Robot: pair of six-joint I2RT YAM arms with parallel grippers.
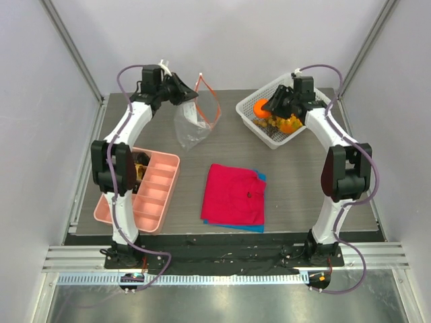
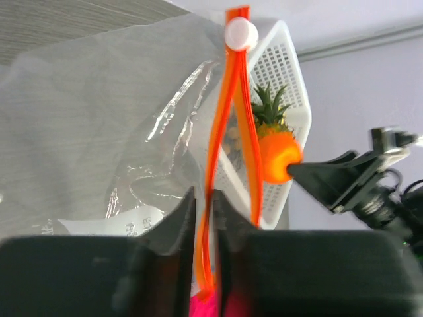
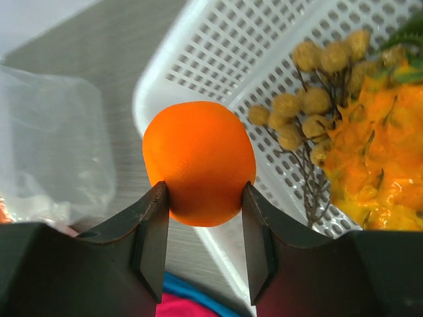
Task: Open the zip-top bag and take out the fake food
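The clear zip-top bag (image 1: 194, 124) hangs from its orange zip strip (image 2: 232, 112), lifted above the table, and looks empty. My left gripper (image 1: 187, 93) is shut on one side of that strip (image 2: 205, 198); the mouth gapes open below the white slider (image 2: 240, 33). My right gripper (image 1: 274, 105) is shut on an orange toy fruit (image 3: 198, 162) and holds it over the left edge of the white mesh basket (image 3: 218, 46). In the basket lie a pineapple (image 3: 370, 158) with a green crown (image 2: 268, 105) and a brownish bunch (image 3: 310, 105).
A pink compartment tray (image 1: 153, 192) with dark pieces (image 1: 141, 168) sits at the left. A red cloth (image 1: 234, 195) on a blue one lies in the near middle. The basket (image 1: 252, 114) stands at the back right.
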